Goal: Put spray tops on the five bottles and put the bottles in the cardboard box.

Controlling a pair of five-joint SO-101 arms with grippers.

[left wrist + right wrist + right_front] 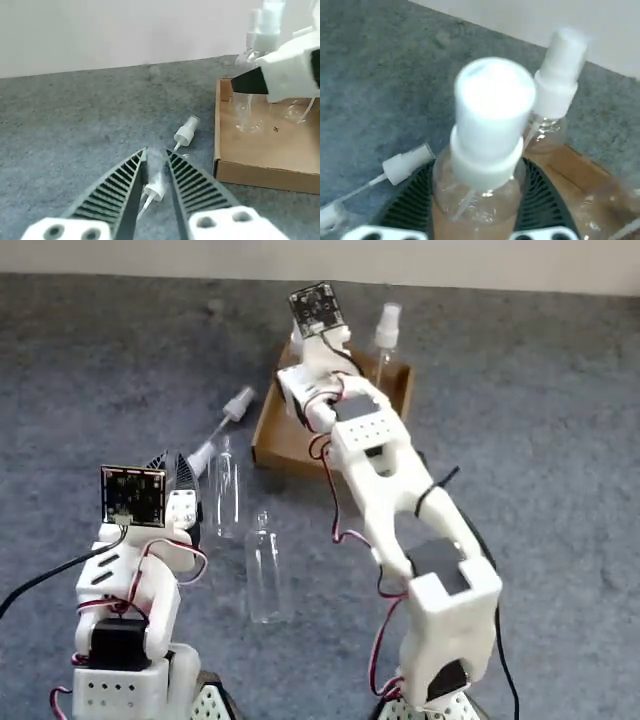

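My right gripper (pixel 477 202) is shut on a clear bottle (pixel 480 190) with a white spray top (pixel 490 115), held upright over the cardboard box (pixel 275 435). A second capped bottle (pixel 385 340) stands in the box just behind it. My left gripper (pixel 156 155) hangs low over the carpet, open by a narrow gap, and a loose spray top (pixel 156 189) lies between its fingers. Beyond that gripper, another spray top (pixel 186 132) with its tube rests on the carpet beside the box. Two uncapped bottles (pixel 225 485) (pixel 262 560) lie on the carpet between the arms.
Grey carpet covers the whole table. The box (pixel 260 150) sits at the back centre, and the right arm (pixel 385 470) stretches across its near edge. Open carpet lies to the far left and far right.
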